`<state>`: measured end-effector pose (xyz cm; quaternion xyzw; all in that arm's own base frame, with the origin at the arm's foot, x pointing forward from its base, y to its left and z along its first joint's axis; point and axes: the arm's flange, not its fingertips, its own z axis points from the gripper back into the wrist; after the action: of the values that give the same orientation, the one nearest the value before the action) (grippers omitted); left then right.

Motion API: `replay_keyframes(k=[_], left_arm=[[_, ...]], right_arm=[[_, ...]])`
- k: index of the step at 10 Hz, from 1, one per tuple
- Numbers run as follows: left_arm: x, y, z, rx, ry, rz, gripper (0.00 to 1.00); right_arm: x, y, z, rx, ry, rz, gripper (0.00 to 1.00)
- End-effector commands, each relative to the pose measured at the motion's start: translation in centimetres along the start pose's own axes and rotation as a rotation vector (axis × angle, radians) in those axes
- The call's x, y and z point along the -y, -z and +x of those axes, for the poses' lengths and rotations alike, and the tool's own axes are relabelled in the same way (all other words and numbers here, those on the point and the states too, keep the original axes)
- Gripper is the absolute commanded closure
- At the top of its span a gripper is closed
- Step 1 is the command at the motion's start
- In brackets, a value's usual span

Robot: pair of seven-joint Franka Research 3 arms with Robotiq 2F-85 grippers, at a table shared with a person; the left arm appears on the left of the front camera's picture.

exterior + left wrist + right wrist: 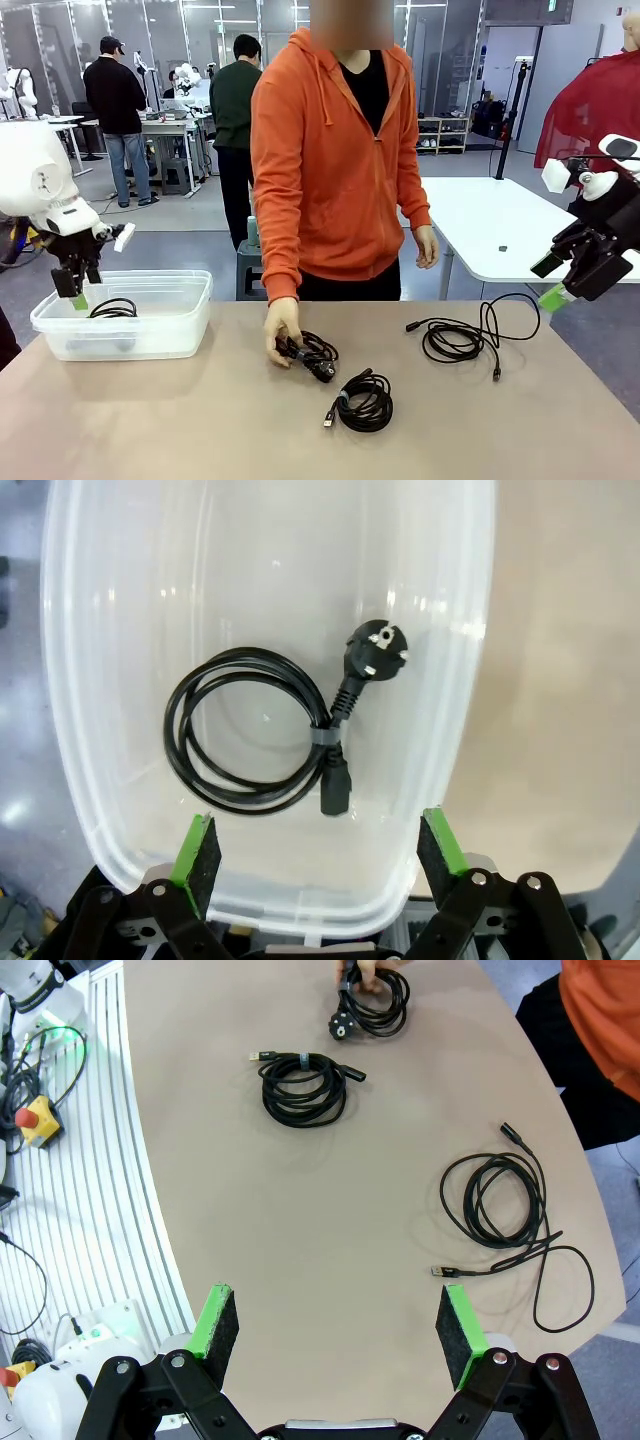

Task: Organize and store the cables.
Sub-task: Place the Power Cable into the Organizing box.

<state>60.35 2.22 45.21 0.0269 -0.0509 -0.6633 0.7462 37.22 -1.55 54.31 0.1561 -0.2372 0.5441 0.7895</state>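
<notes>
Cables: I count four. One coiled power cord (325,738) lies flat inside the clear bin (195,280) at the left edge of the table (200,420). My left tool (318,845) hangs over that bin, jaws wide apart, holding nothing. A second bundle (312,357) sits toward the far edge, with the person's hand (281,322) touching it. A third coil (345,400) lies just beside it, nearer me. A fourth cable (450,357) sprawls loose toward the right edge. My right tool (340,1325) hovers raised by the right edge, fully spread, empty.
</notes>
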Motion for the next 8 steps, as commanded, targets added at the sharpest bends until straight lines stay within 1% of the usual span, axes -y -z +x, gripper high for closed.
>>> replay_keyframes(k=[1, 2, 4, 5, 7, 8], left_arm=[[4.4, -3.8, -0.7, 0.042, 0.042, 0.027, 0.00], [5.5, -4.8, -0.7, 0.056, 0.054, 0.042, 0.00], [7.6, -6.1, 0.1, 0.123, 0.109, 0.066, 0.00], [9.3, -6.8, 0.4, 0.124, 0.155, 0.069, 0.00], [10.8, -7.1, 0.9, 0.116, 0.215, 0.099, 0.00], [11.4, -7.2, 1.1, 0.127, 0.240, 0.104, 0.00]], right_arm=[[0.2, 0.0, 0.4, 0.003, 0.003, -0.007, 0.00], [0.2, 0.0, 0.4, 0.003, 0.003, -0.007, 0.00], [0.2, 0.0, 0.4, 0.003, 0.003, -0.007, 0.00], [0.2, 0.0, 0.4, 0.003, 0.003, -0.007, 0.00], [0.2, 0.0, 0.4, 0.003, 0.003, -0.007, 0.00], [0.2, 0.0, 0.4, 0.003, 0.003, -0.007, 0.00]])
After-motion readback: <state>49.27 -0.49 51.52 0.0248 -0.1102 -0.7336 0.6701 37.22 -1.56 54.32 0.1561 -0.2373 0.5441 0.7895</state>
